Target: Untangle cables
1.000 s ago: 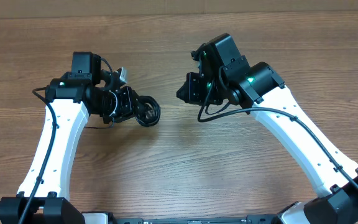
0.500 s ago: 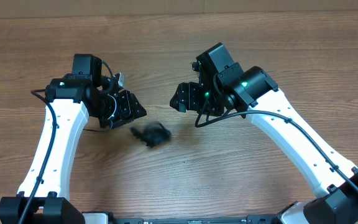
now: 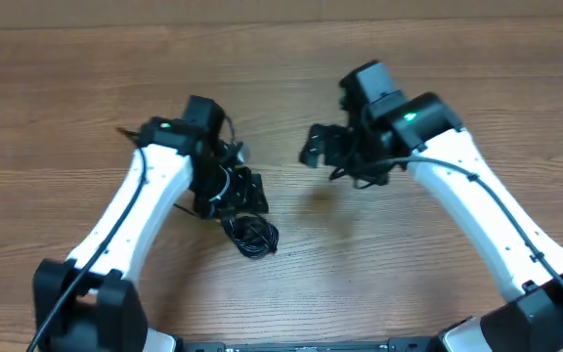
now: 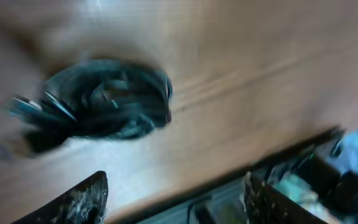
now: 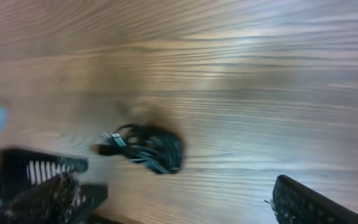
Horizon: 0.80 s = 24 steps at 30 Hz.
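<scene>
Cables (image 4: 104, 102) blurred in both wrist views; separate cords indistinguishable.

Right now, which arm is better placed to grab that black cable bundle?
Left, probably. The left gripper hangs open right beside the cable bundle, which looks large in its wrist view; the right gripper, also open, is farther off.

In the overhead view, bright, even light is falling on the tabletop (image 3: 291, 293). The cables (image 3: 250, 235) are showing fairly sharp, and only soft, faint shadows are lying up and to the right of them. In the left wrist view, heavy motion blur is smearing the cables (image 4: 101, 106) and the grain around them, and pale glare is washing out the wood above them. In the right wrist view, blur is softening the cables (image 5: 148, 148), a pale sheen is running across the wood above them, and a dim shadow is hugging them.
</scene>
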{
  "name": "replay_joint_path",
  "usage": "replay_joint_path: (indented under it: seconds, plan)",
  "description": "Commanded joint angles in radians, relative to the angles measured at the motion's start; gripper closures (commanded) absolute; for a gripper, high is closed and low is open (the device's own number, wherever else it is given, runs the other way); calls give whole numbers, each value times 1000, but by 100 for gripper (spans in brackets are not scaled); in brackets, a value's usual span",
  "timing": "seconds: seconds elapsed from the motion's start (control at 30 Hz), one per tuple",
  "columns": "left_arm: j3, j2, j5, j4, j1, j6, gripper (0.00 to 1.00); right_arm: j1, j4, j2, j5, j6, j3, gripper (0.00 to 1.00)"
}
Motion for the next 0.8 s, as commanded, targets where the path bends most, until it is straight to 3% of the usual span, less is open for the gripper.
replay_joint_path:
  seconds: [0.0, 0.1, 0.23, 0.37, 0.43, 0.53, 0.77]
  plan:
    - [-10, 84, -12, -11, -88, 63, 27, -92, -44, -6, 20, -2, -5, 0]
    - [-10, 140, -77, 43, -149, 54, 28, -132, -81, -6, 19, -25, -5, 0]
    - [-10, 200, -331, 116, -210, 61, 24, -135, -120, -6, 20, -108, -5, 0]
    - [-10, 203, -455, 145, -214, 64, 28, -135, -120, -6, 19, -108, -5, 0]
    - [-6, 202, -473, 138, -212, 64, 32, -135, -120, -5, 19, -108, -5, 0]
    - [15, 202, -473, 128, -207, 39, 30, -135, -112, -5, 17, -107, -5, 0]
    - [60, 203, -468, 131, -148, -224, 27, -126, -97, -5, -10, -107, -5, 0]
